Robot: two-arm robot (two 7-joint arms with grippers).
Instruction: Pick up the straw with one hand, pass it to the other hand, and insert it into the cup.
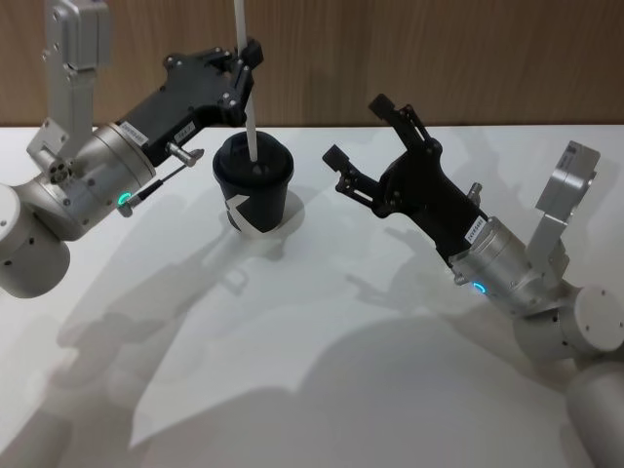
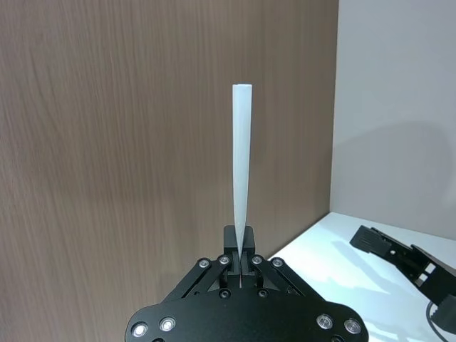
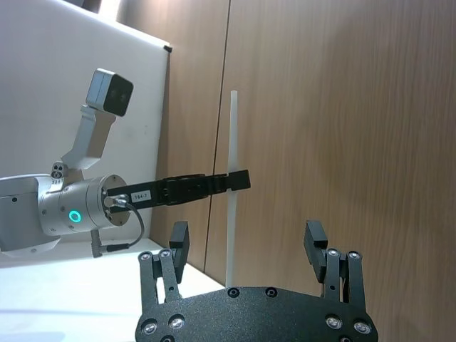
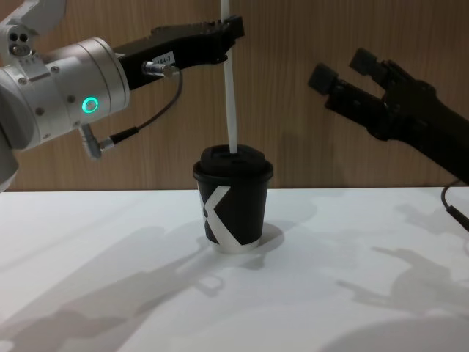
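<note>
standing upright, the straw (image 4: 231, 95) has its lower end in the lid of the cup (image 4: 233, 207), at the table's far middle; its long axis runs straight down. the left gripper (image 4: 229, 31) pinches it well above the lid, while the right gripper (image 1: 361, 135) hangs wide open to the right, apart

A white counter (image 1: 322, 390) fills the lower part of the head view, crossed by grey shadows. Behind it, a brown wood-grain wall (image 1: 439, 58) spans the top of the frame, and a pale panel (image 2: 395, 107) stands at the right in the left wrist view.
</note>
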